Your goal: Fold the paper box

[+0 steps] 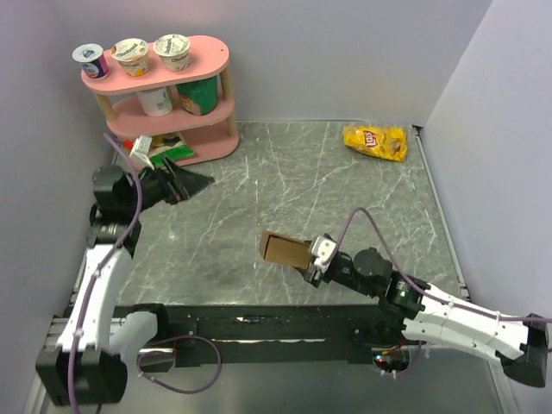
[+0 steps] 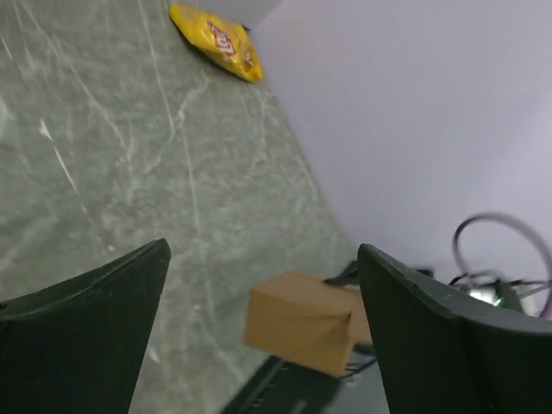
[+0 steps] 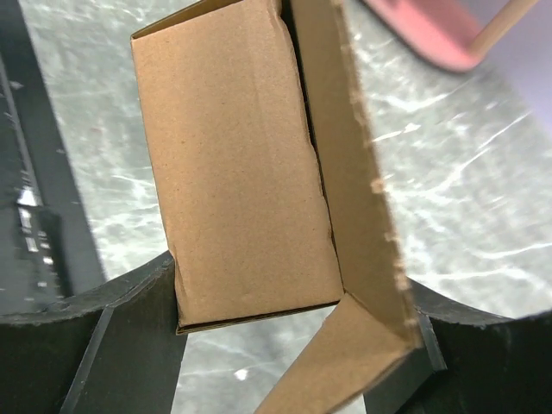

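Grips the paper box (image 1: 285, 250) in the right tool (image 1: 310, 261) over the front middle of the bench (image 1: 345, 190), long axis pointing left toward the wide-parted, empty left tool (image 1: 194, 183), well apart beside the shelf (image 1: 211, 148).

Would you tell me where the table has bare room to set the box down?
Free: the middle stretch between pink shelf and chip bag, down to the paper box. Crowded: left, where the left gripper sits by the shelf.

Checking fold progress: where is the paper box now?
Top view: the paper box is centre-front of the table, held at its right end by the right claw.
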